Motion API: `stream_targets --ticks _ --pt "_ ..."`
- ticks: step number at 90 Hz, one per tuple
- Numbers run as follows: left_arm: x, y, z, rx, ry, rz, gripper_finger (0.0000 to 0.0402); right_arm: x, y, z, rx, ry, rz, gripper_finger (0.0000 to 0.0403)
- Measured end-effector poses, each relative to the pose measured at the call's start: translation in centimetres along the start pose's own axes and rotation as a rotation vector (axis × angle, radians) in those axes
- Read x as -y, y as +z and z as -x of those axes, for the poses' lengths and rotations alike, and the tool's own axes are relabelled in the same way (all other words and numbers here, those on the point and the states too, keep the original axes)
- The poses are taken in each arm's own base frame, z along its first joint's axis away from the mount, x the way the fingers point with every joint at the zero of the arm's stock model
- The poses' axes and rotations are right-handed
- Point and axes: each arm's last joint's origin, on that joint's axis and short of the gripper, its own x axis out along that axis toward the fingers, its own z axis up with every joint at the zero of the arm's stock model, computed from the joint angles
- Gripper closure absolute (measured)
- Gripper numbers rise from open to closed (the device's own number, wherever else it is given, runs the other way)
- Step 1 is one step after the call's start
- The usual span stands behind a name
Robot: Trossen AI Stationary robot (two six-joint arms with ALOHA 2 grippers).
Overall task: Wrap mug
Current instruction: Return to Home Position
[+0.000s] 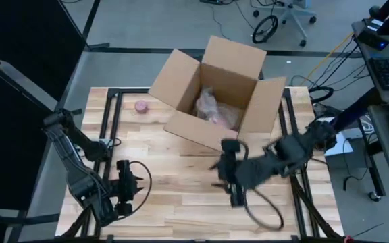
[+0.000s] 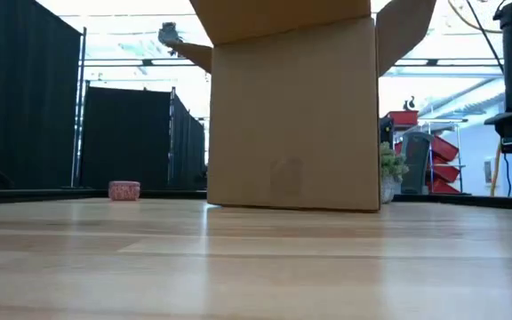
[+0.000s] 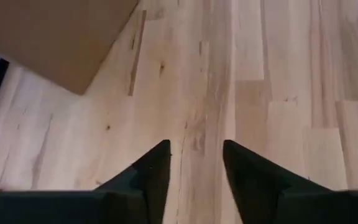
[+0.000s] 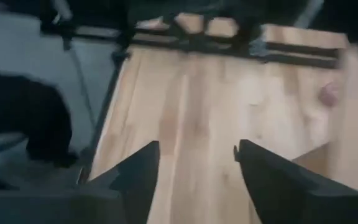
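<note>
An open cardboard box (image 1: 181,125) stands at the middle of the table's far half, its flaps spread. Inside it lies a pinkish, see-through wrapped bundle (image 1: 215,108). The mug itself is hidden. My left gripper (image 1: 132,173) hovers open above bare wood at the near left, and in its wrist view (image 3: 196,148) a corner of the box (image 3: 55,37) lies ahead. My right gripper (image 1: 219,166) is open just in front of the box, pointing toward the table's left edge, with nothing between its fingers (image 4: 196,148).
A small pink round object (image 1: 141,105) sits on the wood at the far left, beside the box; it also shows in the low view (image 2: 124,189). A dark cable loop (image 1: 265,214) hangs under my right arm. Bare wood spans the table's near half.
</note>
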Motion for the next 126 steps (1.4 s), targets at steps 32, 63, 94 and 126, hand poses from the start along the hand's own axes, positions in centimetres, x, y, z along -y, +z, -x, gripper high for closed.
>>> stream_targets --ticks 32,63,94,126 --pt "-1.9 -0.9 0.2 0.093 0.011 -0.029 0.0397 -2.6 -6.1 -6.3 0.047 0.058 -0.055 0.0357" --pt "-3.9 -4.0 -2.5 0.169 -0.213 0.052 0.0402 2.0 -15.6 -10.0 0.289 0.185 -0.217 0.0399" --pt "-4.8 -5.6 -3.9 0.117 -0.192 0.046 0.0401 3.4 -22.8 -11.9 0.131 0.206 -0.319 0.0397" --pt "-5.3 -6.4 -4.4 0.148 -0.198 -0.043 0.0401 6.0 -28.5 -9.9 0.453 0.301 -0.206 0.0396"
